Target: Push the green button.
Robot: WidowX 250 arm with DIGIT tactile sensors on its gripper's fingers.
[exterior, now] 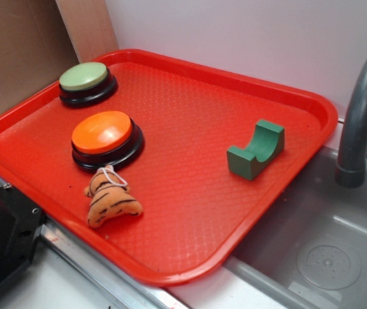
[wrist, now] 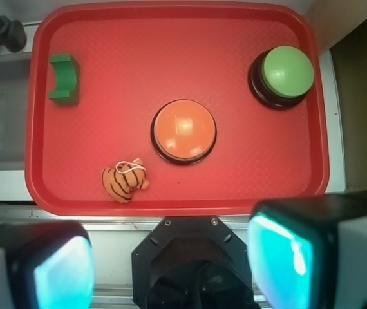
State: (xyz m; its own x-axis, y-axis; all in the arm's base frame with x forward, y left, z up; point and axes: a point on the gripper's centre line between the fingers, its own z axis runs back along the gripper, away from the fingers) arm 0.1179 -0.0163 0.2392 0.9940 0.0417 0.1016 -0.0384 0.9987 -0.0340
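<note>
Red plastic tray (exterior: 190, 71): waffle-textured, raised rim.
Green button (wrist: 288, 72): smooth sage dome on a black round base, far corner of the tray.
Orange button (wrist: 184, 129): same shape, mid-tray.
Arch block (wrist: 64, 78): dark green.
Tiger toy (wrist: 125, 179): plush, striped.
Gripper (wrist: 170, 264): fingers (wrist: 286, 257) spread wide, empty, above the tray's near edge.

Flat red plastic tray (exterior: 286, 90) with raised rim and diamond-textured floor sits on a white counter, one edge right beside a grey sink basin. Four items directly on it. Round pale green domed push button on black circular base (exterior: 85, 78) sits in one corner. Orange-topped domed button of same shape (exterior: 103, 134) is near tray centre. Small orange-and-black striped plush tiger with white string loop (exterior: 109, 198) lies just beside the orange button, toward the tray edge. Dark green arch-shaped block (exterior: 257, 149) sits well apart, on the sink side.
</note>
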